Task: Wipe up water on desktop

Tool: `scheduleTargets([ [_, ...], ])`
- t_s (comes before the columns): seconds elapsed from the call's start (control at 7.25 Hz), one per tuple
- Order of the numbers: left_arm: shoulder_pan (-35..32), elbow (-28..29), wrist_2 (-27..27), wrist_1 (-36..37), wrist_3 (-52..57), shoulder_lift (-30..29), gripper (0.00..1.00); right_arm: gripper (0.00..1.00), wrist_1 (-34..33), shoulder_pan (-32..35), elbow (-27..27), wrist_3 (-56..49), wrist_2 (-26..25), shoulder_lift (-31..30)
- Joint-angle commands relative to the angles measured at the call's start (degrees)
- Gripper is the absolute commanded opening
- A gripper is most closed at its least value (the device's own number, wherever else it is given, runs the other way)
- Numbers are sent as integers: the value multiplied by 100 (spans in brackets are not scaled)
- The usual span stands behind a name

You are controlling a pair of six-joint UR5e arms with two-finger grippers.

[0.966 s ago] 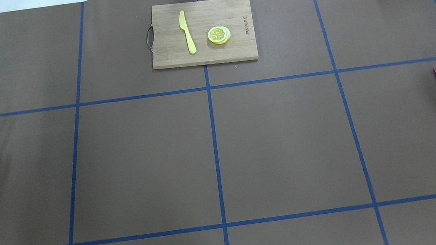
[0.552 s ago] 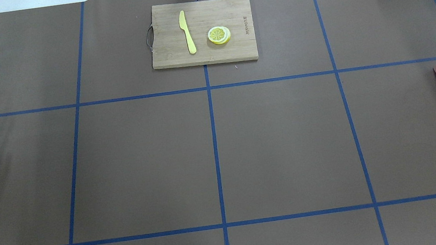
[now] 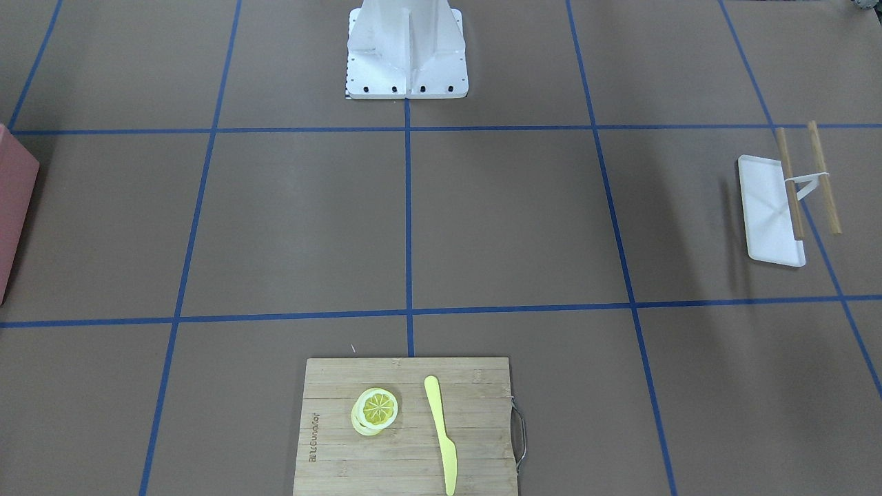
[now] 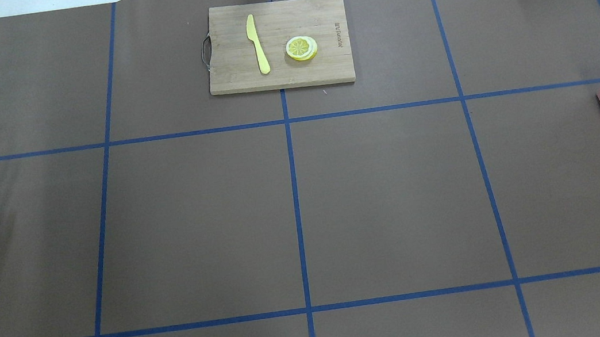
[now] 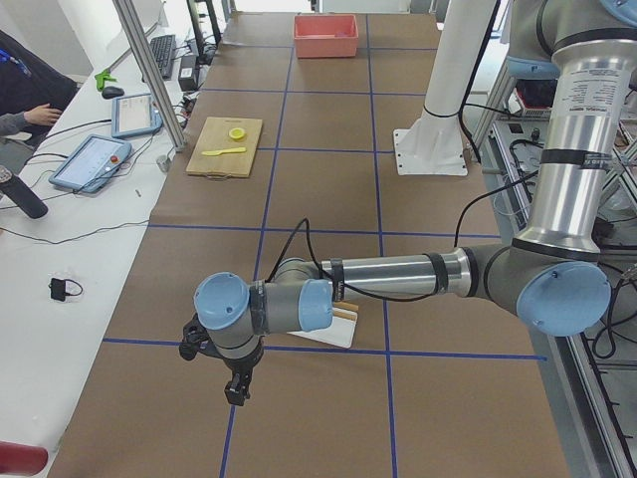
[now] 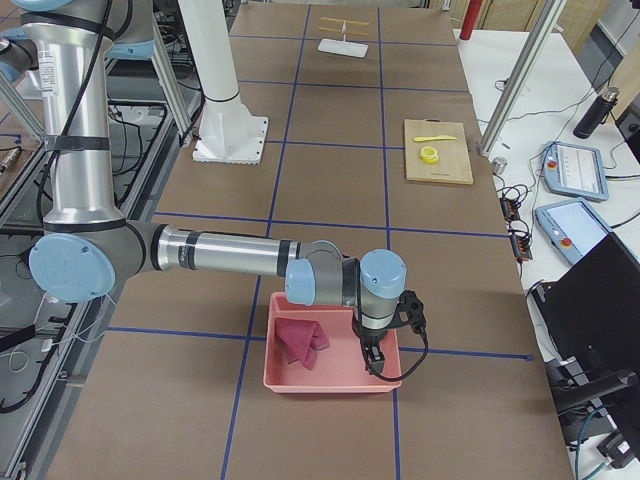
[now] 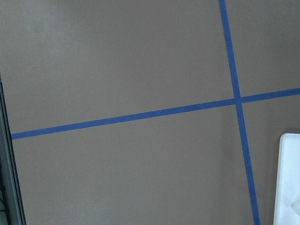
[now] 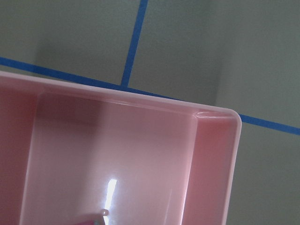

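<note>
**Mia:** Where is the desk (image 4: 395,190)?

**Ben:** It is the big brown top under everything. Thin blue tape lines (image 4: 295,192) cut it into big boxes. The white robot base (image 3: 406,48) stands at one edge, in the middle.

**Mia:** What is on it?

**Ben:** On the far side from the base lies a wooden cutting board (image 4: 242,80). A yellow knife (image 4: 257,43) lies flat on it, and lemon slices (image 4: 301,48) sit just beside the knife. At one end of the desk is a white tray (image 3: 768,213) with a little rack of wooden sticks (image 3: 820,176) over it. At the other end is a pink bin (image 6: 330,383).

**Mia:** What is in the bin?

**Ben:** A red cloth (image 6: 300,342), all crumpled, on the side nearer the robot.

**Mia:** Where are the arms?

**Ben:** The left arm (image 5: 398,271) reaches out low. The left fingers (image 5: 235,390) point down above the desk, near where two blue lines cross, close to the white tray. The right arm (image 6: 220,252) reaches out too. The right fingers (image 6: 372,362) point down over the pink bin, apart from the cloth.

**Mia:** Are the fingers gripping or let go?

**Ben:** They hold nothing, but I cannot tell if they are open or closed, for either one. They only show small, from the side.
</note>
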Motion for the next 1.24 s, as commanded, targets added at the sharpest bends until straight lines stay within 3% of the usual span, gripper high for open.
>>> scheduleTargets([
  [0.0, 0, -4, -1, -8, 0, -1, 98, 100, 110, -110, 48, 309, 60, -43],
  [0.41, 0, -4, -1, -17, 0, -1, 98, 100, 197, -110, 57, 283, -54, -43],
  [0.69, 0, -4, -1, -17, 0, -1, 98, 100, 758, -92, 127, 292, -71, -183],
  [1.1, 0, 5, -1, -17, 0, -1, 98, 100, 901, -101, 145, 292, -71, -263],
])
